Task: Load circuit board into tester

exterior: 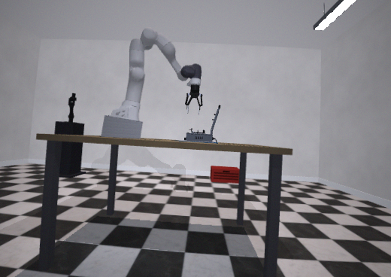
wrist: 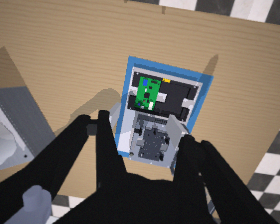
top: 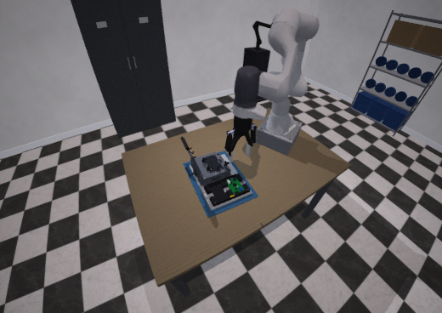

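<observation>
A green circuit board (top: 236, 187) lies in the black tray (top: 226, 191) on a blue mat (top: 220, 185) on the table; it also shows in the wrist view (wrist: 147, 93). The grey tester (top: 212, 167) stands just behind the tray, with its lid (top: 187, 147) raised upright. In the wrist view the tester (wrist: 152, 141) sits below the tray (wrist: 163, 97). My gripper (top: 240, 145) hangs in the air above and behind the tester, partly open and empty. It also shows in the exterior view (exterior: 193, 105), well above the tester (exterior: 199, 135).
The arm's grey base block (top: 278, 134) stands on the table's far side. A black cabinet (top: 123, 55) and a shelf rack (top: 399, 71) stand by the walls. A red toolbox (exterior: 225, 174) lies on the floor.
</observation>
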`<state>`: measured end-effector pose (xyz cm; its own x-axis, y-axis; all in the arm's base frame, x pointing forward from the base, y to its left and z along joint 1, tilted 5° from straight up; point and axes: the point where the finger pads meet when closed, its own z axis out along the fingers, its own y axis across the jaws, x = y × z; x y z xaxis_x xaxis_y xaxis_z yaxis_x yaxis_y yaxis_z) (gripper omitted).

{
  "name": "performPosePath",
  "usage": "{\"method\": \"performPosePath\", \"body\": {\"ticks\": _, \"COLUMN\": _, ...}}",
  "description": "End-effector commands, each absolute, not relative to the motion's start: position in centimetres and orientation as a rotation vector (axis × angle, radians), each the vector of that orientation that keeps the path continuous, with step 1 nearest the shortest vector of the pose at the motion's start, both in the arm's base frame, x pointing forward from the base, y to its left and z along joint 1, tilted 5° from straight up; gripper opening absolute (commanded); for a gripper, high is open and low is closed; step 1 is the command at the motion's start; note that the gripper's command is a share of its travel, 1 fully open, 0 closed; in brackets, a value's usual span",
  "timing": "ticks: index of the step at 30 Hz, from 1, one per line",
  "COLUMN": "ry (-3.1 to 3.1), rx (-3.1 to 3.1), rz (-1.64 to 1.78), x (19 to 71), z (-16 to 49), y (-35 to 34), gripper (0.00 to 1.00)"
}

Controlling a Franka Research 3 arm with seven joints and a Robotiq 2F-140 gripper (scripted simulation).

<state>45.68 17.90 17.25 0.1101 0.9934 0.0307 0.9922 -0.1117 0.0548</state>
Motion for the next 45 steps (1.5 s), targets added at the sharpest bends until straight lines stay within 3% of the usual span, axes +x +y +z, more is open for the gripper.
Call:
{"method": "performPosePath", "body": {"ticks": 1, "ry": 2.081, "rx": 2.313, "rz": 0.131, "x": 46.6, "z": 15.7, "y": 18.3, "gripper": 0.58}}
{"method": "performPosePath", "body": {"ticks": 23, "ry": 2.081, "rx": 2.313, "rz": 0.131, "x": 47.3, "z": 6.5, "y": 18.6, "gripper": 0.58}}
{"method": "performPosePath", "body": {"ticks": 45, "ry": 2.081, "rx": 2.313, "rz": 0.131, "x": 47.7, "z": 2.0, "y": 18.8, "gripper": 0.58}}
